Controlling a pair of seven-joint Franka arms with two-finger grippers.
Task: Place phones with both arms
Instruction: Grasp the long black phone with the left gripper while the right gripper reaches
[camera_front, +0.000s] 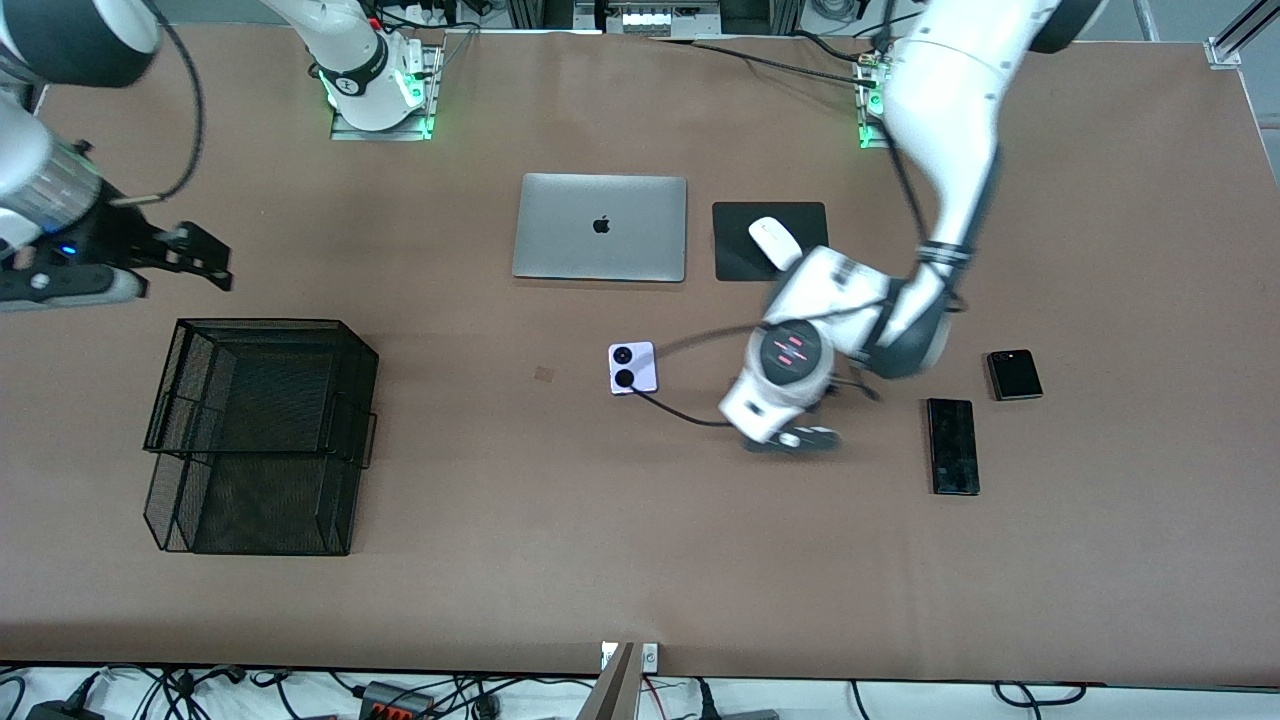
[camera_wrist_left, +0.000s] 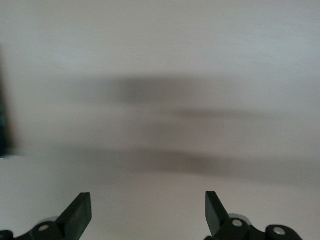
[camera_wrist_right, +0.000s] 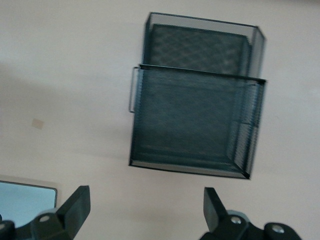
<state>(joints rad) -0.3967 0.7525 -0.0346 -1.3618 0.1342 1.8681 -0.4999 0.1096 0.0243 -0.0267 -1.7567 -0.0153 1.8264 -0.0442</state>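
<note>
Three phones lie flat on the bench: the white-lilac phone (camera_front: 632, 367) mid-bench, the long black slab (camera_front: 952, 446) and the squarish black phone (camera_front: 1014, 375) toward the left arm's end. They look stiff, slick, and thin, best pinched across the side edges. The left pincer (camera_front: 792, 437) hangs spread and empty over bare bench between them; the right pincer (camera_front: 190, 255) waits spread above the mesh basket (camera_front: 262, 432).

From my seat, the brown table (camera_front: 1100, 560) lies bare along the camera-side edge. The left gripper (camera_front: 790, 438), jaws apart, hangs over open surface between the lilac phone (camera_front: 632, 367) and the long black slab (camera_front: 952, 446). At its eleven o'clock the laptop (camera_front: 600, 227) and mouse (camera_front: 775, 243) crowd things (cable (camera_front: 680, 412) too).
</note>
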